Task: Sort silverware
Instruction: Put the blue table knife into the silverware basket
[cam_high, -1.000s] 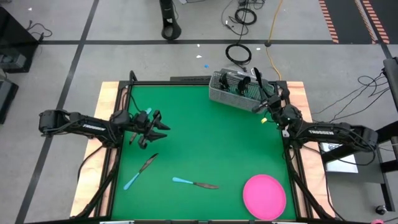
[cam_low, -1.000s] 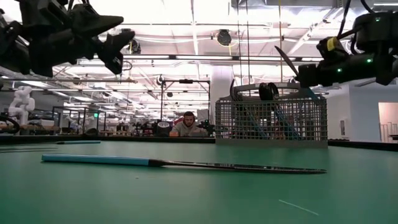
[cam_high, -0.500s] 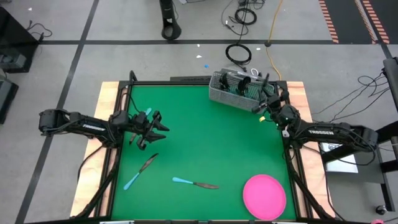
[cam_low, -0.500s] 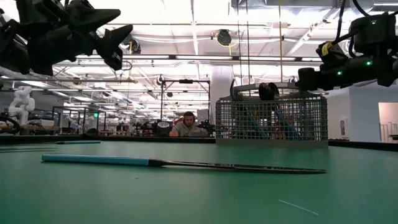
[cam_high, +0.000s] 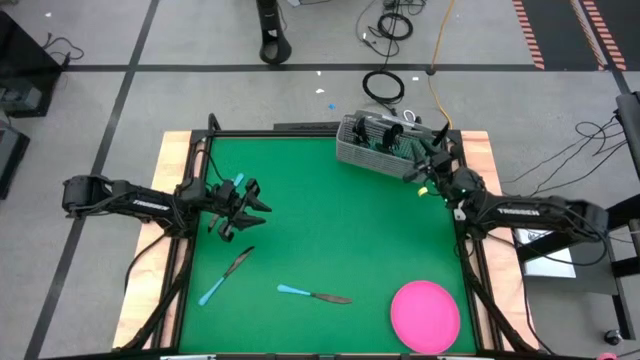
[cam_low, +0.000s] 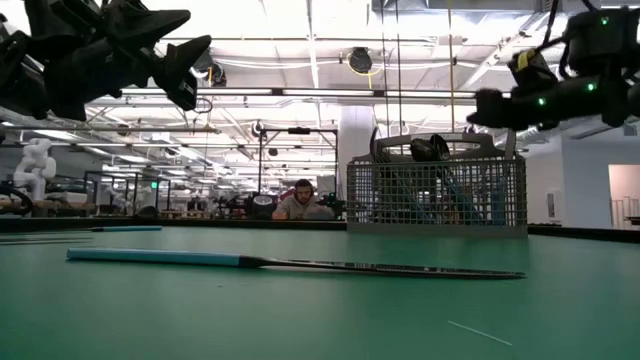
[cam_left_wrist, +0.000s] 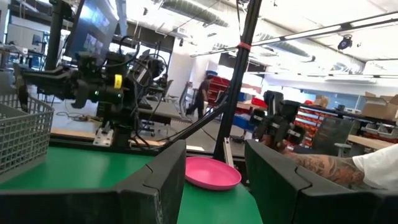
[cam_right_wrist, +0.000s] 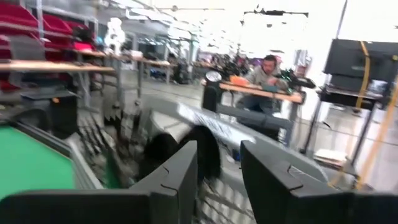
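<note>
Three pieces of silverware lie flat on the green table: a knife (cam_high: 315, 295), also seen in the low view (cam_low: 290, 262), another blue-handled piece (cam_high: 228, 272) toward the near left, and a third partly under my left gripper. Several more stand in the grey wire-mesh caddy (cam_high: 380, 145) at the far right. My right gripper (cam_high: 420, 162) hovers open over the caddy's right end (cam_right_wrist: 143, 155), nothing between its fingers (cam_right_wrist: 174, 180). My left gripper (cam_high: 262, 200) hangs open above the table's left side, holding nothing (cam_left_wrist: 214, 168).
A pink round plate (cam_high: 425, 315) sits at the near right corner. A raised black frame (cam_high: 190, 260) borders the table. A person's forearm (cam_left_wrist: 323, 168) shows beyond the table in the left wrist view, and a seated person (cam_low: 303, 203) is far behind the caddy.
My right gripper has opened over the caddy and let go of a dark-headed piece of silverware. That piece stuck up from the fingers a second ago and is no longer there. My left gripper has kept still.
</note>
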